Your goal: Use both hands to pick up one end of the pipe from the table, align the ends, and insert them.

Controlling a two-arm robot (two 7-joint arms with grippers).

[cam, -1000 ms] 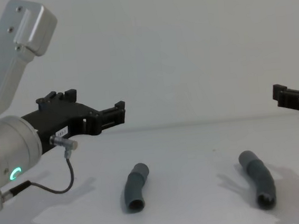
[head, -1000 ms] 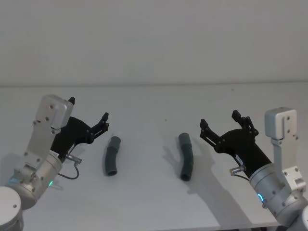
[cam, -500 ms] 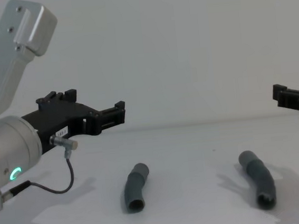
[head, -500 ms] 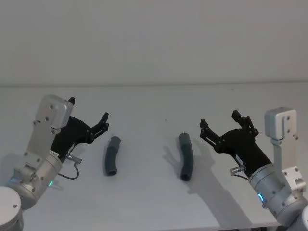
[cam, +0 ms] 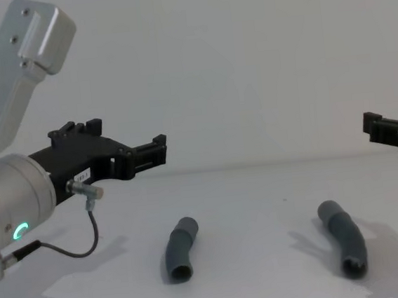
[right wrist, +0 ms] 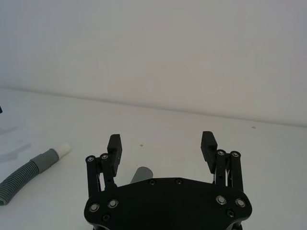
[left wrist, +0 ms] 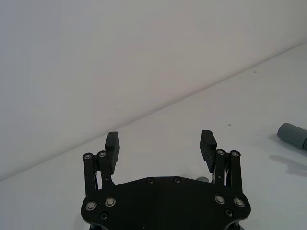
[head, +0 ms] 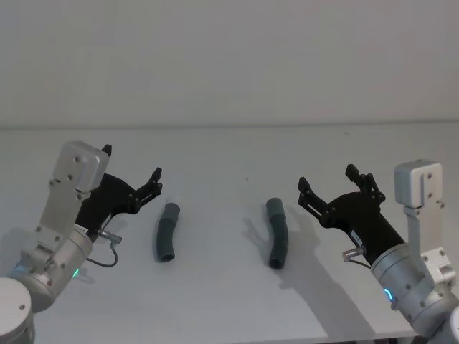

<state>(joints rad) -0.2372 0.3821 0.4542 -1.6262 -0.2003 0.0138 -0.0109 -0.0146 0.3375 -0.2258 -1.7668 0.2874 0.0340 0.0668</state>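
Hovering left arm (head: 70, 188), right arm (head: 418, 188), jaws spread

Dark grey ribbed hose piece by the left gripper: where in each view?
Head: dark grey ribbed hose piece left of centre, by the open left gripper.
Chest: low, left of centre.
Right wrist: white-tipped, off to one side.
Left wrist: unclear; the grey cuff at the frame edge may be the other piece.
Landmark: white table's far edge.
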